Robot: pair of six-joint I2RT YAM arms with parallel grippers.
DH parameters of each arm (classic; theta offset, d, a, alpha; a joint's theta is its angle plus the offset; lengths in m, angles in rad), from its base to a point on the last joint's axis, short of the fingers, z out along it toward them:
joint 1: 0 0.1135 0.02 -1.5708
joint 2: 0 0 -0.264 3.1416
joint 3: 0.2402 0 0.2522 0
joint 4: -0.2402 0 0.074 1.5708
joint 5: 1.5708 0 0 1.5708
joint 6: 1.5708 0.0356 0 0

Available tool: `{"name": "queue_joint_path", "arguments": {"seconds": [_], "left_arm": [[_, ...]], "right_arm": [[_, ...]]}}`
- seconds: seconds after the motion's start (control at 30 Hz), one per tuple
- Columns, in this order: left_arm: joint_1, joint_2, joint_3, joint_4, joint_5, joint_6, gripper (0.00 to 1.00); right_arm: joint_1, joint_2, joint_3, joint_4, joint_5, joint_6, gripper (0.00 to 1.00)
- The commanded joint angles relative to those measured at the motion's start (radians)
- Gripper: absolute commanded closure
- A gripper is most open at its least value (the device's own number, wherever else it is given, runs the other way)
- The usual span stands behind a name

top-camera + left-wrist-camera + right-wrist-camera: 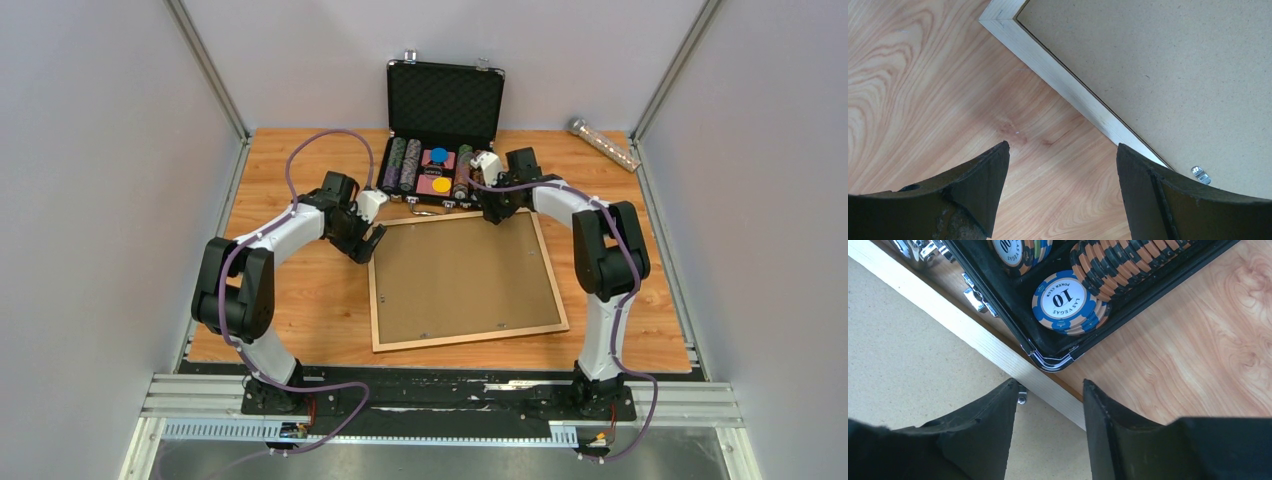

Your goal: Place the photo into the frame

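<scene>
The frame (1068, 82) lies face down, back board (460, 275) in — no photo is seen, so little looks done. Left pincer (1063, 150) and right pincer (1049, 381) are held apart.

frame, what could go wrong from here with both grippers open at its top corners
1. The right gripper hangs over the frame rail right beside the case corner; a tug here could shove the case and its chips.
2. The left gripper has one finger over bare table, one over the rail; closing may slip off that thin rail.
3. The backing fills the frame and no photo is in view, so nothing can go in yet.
</scene>
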Motion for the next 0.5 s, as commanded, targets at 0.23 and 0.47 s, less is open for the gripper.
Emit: {"name": "queue_joint_path", "arguments": {"seconds": [0.23,0.47], "left_arm": [[0.008,-0.026,-0.001,0.018,0.023,-0.021,0.14],[0.008,-0.026,0.004,0.016,0.021,-0.021,0.14]], "right_arm": [[-0.055,-0.015,-0.032,-0.003,0.01,-0.11,0.51],[-0.062,-0.02,-0.029,-0.005,-0.007,-0.106,0.52]]}}
